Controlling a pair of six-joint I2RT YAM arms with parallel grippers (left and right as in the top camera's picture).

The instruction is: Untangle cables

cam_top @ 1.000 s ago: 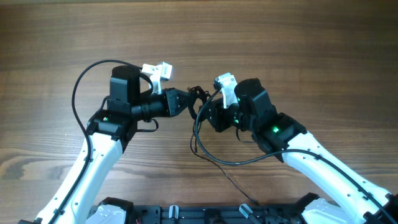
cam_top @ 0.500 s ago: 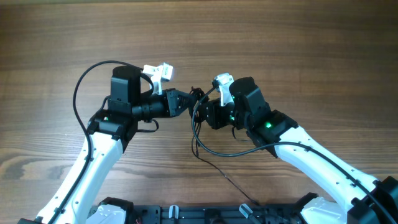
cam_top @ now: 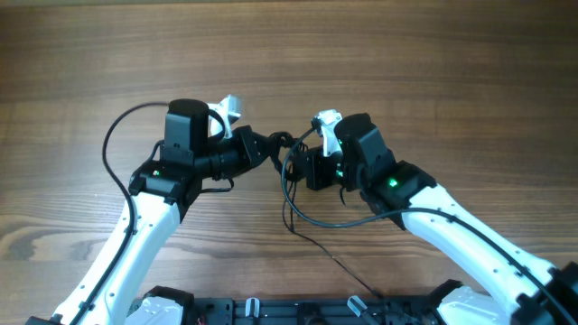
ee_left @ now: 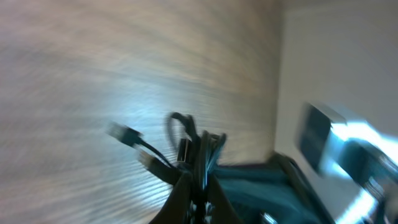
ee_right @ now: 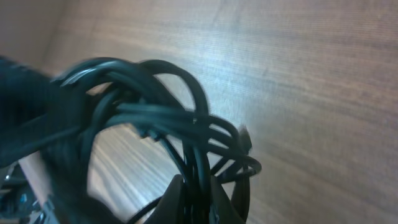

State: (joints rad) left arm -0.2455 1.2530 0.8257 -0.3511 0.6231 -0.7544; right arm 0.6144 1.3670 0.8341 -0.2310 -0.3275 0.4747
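Note:
The cables (cam_top: 287,152) are a knot of thin black cords held up between my two grippers over the middle of the table. One loop (cam_top: 302,217) hangs toward the front, and a strand (cam_top: 348,275) trails to the front edge. My left gripper (cam_top: 276,144) is shut on the knot from the left. In the left wrist view several strands (ee_left: 202,149) rise from the gripper (ee_left: 199,194), and a plug end (ee_left: 124,132) sticks out to the left. From the right, my right gripper (cam_top: 294,166) is shut on the bundle. Its wrist view shows looped cords (ee_right: 155,106) above the gripper (ee_right: 198,193).
The wooden table (cam_top: 470,63) spreads all round. Thicker black arm cables (cam_top: 334,224) arc beside the left arm (cam_top: 113,149) and below the right arm. The robot base (cam_top: 271,311) runs along the front edge. The two wrists are close together.
My right gripper has closed onto the cable bundle. The left wrist has turned and come down slightly, still shut on the knot.

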